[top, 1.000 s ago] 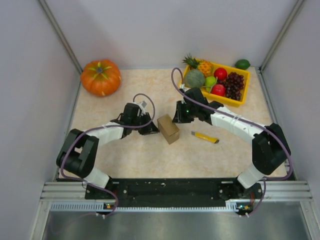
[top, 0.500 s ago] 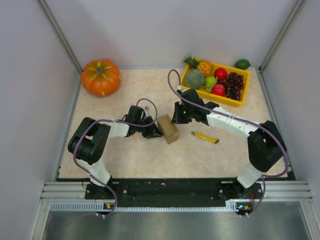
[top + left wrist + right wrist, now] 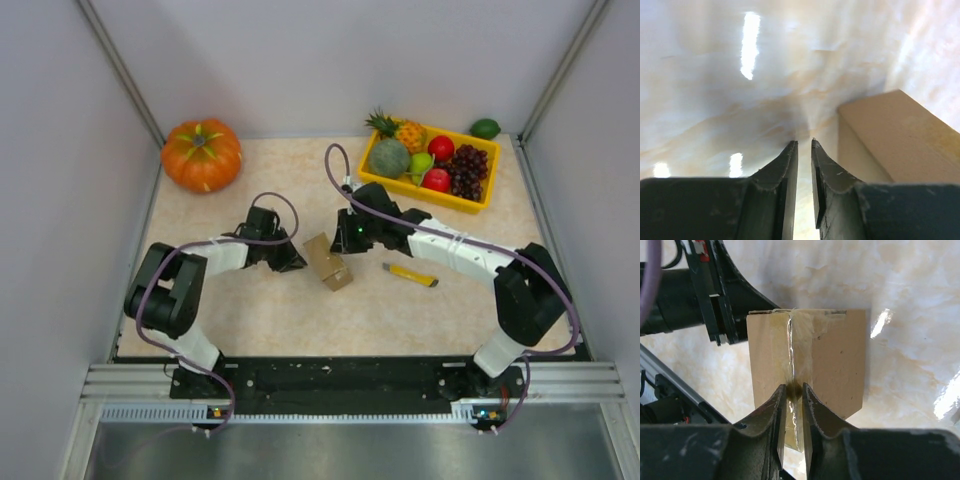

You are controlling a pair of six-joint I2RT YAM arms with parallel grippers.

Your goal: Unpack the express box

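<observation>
The express box (image 3: 328,262), a small brown carton with a clear-taped seam, lies at mid-table, turned askew. My right gripper (image 3: 345,240) is over its far right side. In the right wrist view the gripper (image 3: 792,388) has its jaws nearly together, tips down on the taped seam of the box (image 3: 830,360). My left gripper (image 3: 291,262) lies low on the table just left of the box. In the left wrist view that gripper (image 3: 803,143) is slightly open and empty, and the box (image 3: 900,135) stands close on its right.
A yellow utility knife (image 3: 410,274) lies right of the box. An orange pumpkin (image 3: 201,154) sits at the back left. A yellow fruit tray (image 3: 470,203) stands at the back right, with a green fruit (image 3: 485,128) behind it. Walls enclose the table.
My right gripper has moved left onto the box. The box has slid a little left and nearer and has turned. My left gripper has drawn back slightly to the left.
</observation>
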